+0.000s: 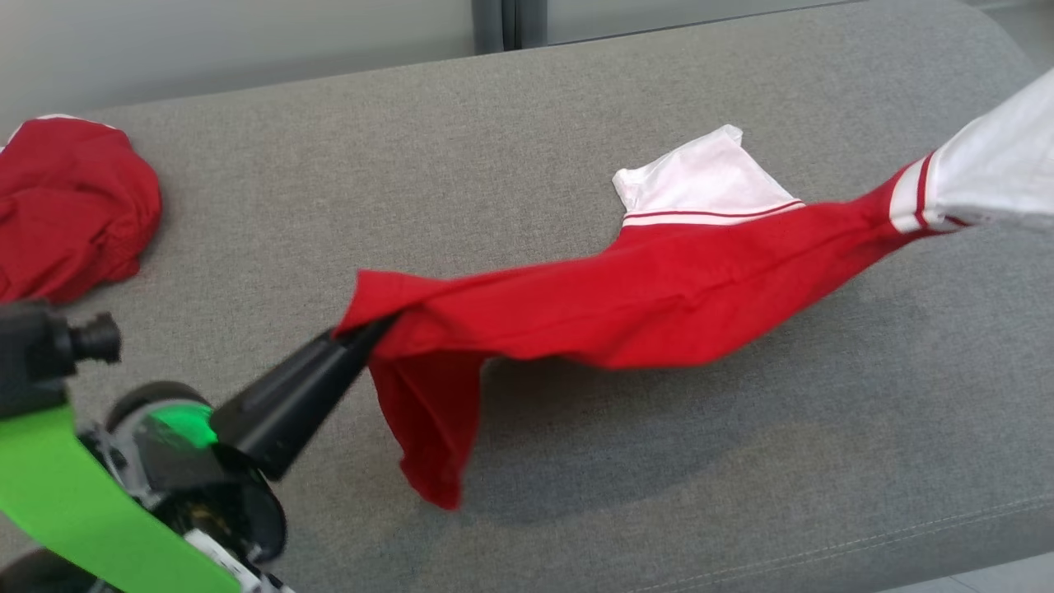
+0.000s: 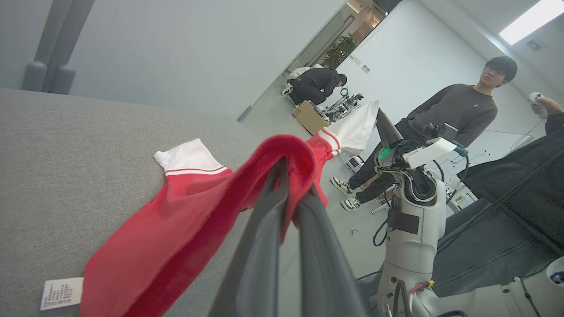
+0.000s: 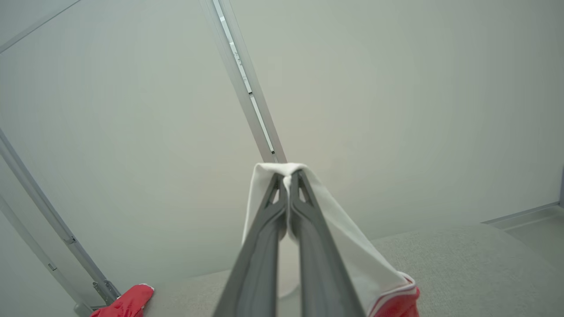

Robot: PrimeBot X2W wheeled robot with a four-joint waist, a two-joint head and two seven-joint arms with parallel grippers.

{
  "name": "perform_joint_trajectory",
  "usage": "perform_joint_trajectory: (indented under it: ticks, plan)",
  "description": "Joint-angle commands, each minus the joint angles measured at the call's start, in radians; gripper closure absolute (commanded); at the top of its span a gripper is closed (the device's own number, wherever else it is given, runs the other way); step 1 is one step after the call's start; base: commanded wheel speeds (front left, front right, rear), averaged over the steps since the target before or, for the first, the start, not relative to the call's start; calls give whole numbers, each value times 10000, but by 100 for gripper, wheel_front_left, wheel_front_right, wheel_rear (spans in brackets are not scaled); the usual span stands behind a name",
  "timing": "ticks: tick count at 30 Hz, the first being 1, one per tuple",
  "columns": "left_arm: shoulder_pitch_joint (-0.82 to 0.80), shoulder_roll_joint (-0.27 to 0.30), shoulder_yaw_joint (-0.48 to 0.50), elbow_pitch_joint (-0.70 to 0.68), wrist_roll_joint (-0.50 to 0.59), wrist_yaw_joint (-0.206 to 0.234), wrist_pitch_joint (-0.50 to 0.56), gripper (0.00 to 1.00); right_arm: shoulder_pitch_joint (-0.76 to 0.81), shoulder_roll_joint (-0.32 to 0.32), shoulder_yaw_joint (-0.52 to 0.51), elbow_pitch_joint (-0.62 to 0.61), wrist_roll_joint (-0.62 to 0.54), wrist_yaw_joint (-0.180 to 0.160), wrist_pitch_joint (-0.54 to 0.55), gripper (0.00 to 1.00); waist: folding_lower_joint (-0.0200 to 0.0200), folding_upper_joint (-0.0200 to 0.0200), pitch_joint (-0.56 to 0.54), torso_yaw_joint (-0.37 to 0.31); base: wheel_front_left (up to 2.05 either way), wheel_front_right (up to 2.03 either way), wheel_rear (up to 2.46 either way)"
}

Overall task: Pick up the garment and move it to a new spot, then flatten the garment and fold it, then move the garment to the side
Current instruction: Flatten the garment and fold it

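The grey upholstered surface (image 1: 576, 99) lies under the red shirt (image 1: 642, 305), which hangs stretched in the air between both grippers. One white sleeve (image 1: 708, 177) rests on the upholstery, and a loose red corner droops below the left grip. A second red garment (image 1: 70, 206) lies crumpled at the far left, well apart. The left gripper (image 1: 375, 329) is clenched on a red edge; the right gripper (image 3: 288, 176) is clenched on the other sleeve.

Risk: both pinches are narrow, so excess tension may pull the cloth free.

Risk: uneven lowering may trap the drooping corner under the body
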Motion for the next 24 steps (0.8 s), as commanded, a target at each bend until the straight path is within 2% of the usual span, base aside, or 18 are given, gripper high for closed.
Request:
perform_joint_trajectory:
  ticks: [1, 3, 7, 9, 12, 16, 17, 21, 24]
  plan:
    - [-412, 284, 256, 17, -46, 182, 204, 100, -436, -47, -57, 58, -43, 3, 136, 100, 0, -1, 287, 98, 0, 0, 0]
    - [-1215, 749, 737, 260, -111, 590, 651, 100, -1411, -57, 35, 375, -161, 3, 528, 100, 0, -1, 714, 170, 0, 0, 0]
    - [-3343, 1698, 1105, 1696, 299, 959, 1399, 100, -3869, 56, 652, 1684, -1039, 5, 820, 100, 0, -1, 1912, 298, 0, 0, 0]
    - [-4625, 1988, 947, 2844, 674, 908, 1594, 100, -5260, 218, 970, 2762, -1811, 5, 579, 100, 0, -1, 2519, 388, 0, 0, 0]
    - [-6791, 1969, 381, 4812, 1578, 662, 1494, 100, -7353, 495, 1261, 4637, -3118, 3, -86, 100, 0, -1, 3327, 646, 0, 0, 0]
    - [-9456, 1266, -320, 7840, 2936, 374, 423, 100, -9904, 693, 1164, 7319, -4635, 3, -1802, 100, 0, -1, 4030, 967, 0, 0, 0]
    - [-10049, 1076, -487, 8557, 3219, 245, 91, 100, -10528, 704, 1053, 8090, -4693, 2, -2320, 100, 0, -1, 4158, 1065, 0, 0, 0]
    - [-12138, 610, -684, 11001, 4615, -394, -2230, 100, -13102, 717, 798, 10695, -4939, 3, -4943, 100, 0, -1, 4553, 1373, 0, 0, 0]
    - [-13421, 220, -458, 12313, 5073, -904, -4256, 100, -14758, 714, 1024, 12289, -4545, 0, -6923, 100, 0, -1, 4761, 1530, 0, 0, 0]
